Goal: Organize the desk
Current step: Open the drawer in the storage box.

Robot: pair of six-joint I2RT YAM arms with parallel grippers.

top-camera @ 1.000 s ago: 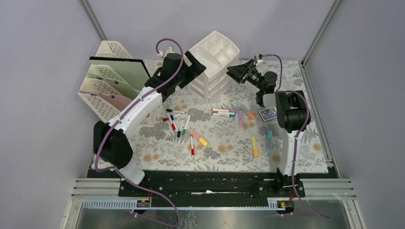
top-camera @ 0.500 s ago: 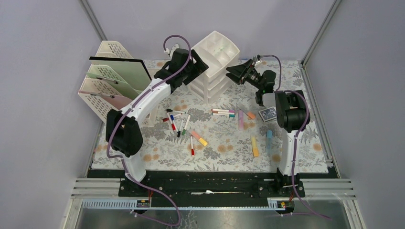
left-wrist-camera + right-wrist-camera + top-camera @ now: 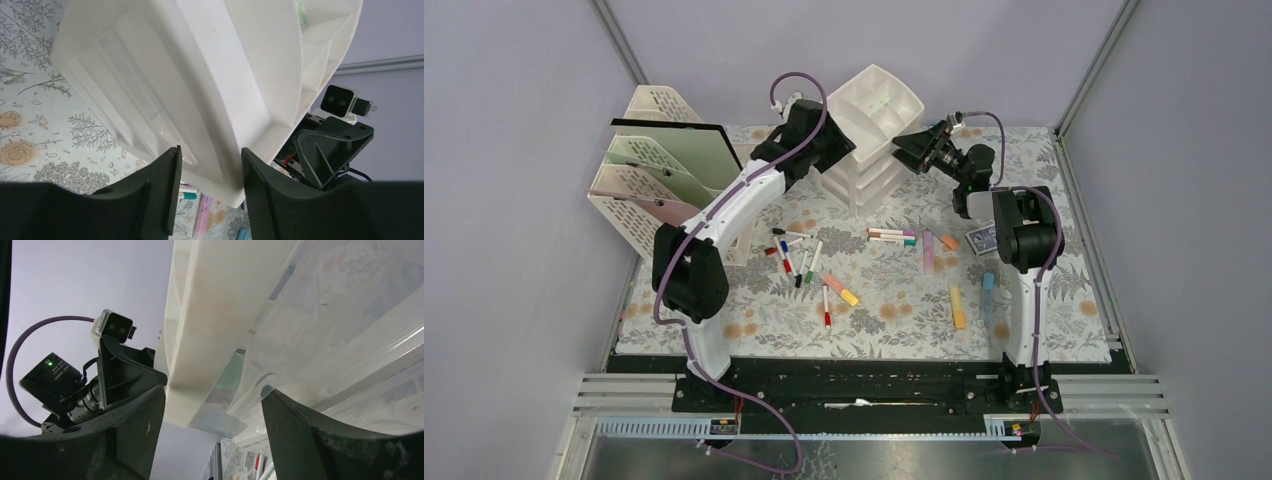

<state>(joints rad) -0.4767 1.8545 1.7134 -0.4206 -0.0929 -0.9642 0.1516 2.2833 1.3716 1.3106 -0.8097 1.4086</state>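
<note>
The desk point(image 3: 894, 322) is a leaf-printed cloth top strewn with markers point(image 3: 799, 256), pens point(image 3: 891, 236) and coloured bars point(image 3: 928, 250). At the back stands a white drawer unit point(image 3: 874, 120) with a divided top tray. My left gripper point(image 3: 839, 140) is at its left side. In the left wrist view, the gripper point(image 3: 210, 165) is closing around a corner of the unit point(image 3: 200, 75), both fingers against it. My right gripper point(image 3: 911, 150) is at the unit's right corner. In the right wrist view, the gripper point(image 3: 212, 410) stands open, straddling the tray rim point(image 3: 210, 315) and a clear drawer front.
A cream lattice file rack point(image 3: 659, 170) with folders stands at the back left. A blue-backed card deck point(image 3: 984, 238), a yellow bar point(image 3: 957, 305) and a blue bar point(image 3: 988, 290) lie on the right. Metal rails point(image 3: 1084, 70) frame the desk.
My left arm reached further to the drawer unit and its jaws narrowed around the corner. My right gripper barely moved, staying at the unit's right corner.
</note>
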